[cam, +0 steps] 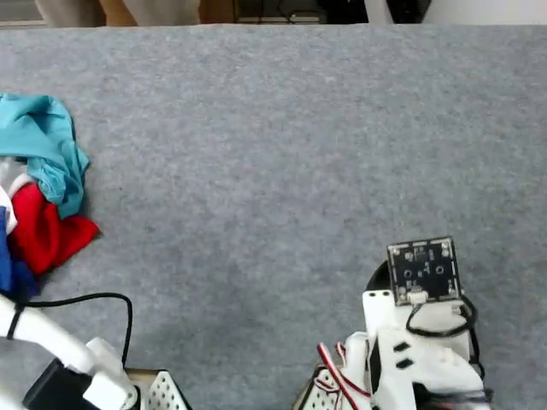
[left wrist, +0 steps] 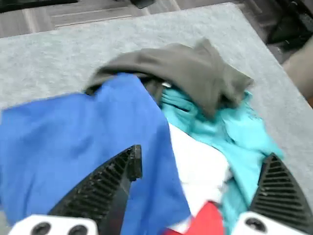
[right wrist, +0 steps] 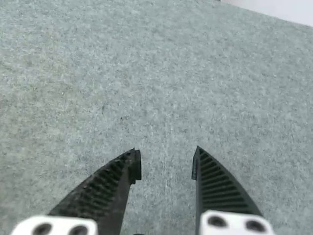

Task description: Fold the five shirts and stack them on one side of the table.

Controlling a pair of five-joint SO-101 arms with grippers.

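Note:
A crumpled pile of shirts lies at the table's left edge: a teal shirt (cam: 43,145), a red shirt (cam: 47,231), a strip of blue shirt (cam: 5,260) and a bit of white shirt (cam: 12,184). In the left wrist view my left gripper (left wrist: 203,164) hangs open well above the pile, over the blue shirt (left wrist: 73,142), the white shirt (left wrist: 198,166), the teal shirt (left wrist: 234,132) and the red shirt (left wrist: 208,220). An olive-brown shirt (left wrist: 186,68) lies on the pile's far side. My right gripper (right wrist: 166,164) is open over bare felt with nothing between its fingers.
Grey felt (cam: 282,145) covers the whole table. The left arm (cam: 68,354) with its black cable stands at the near left corner. The right arm (cam: 423,342) stands at the near right.

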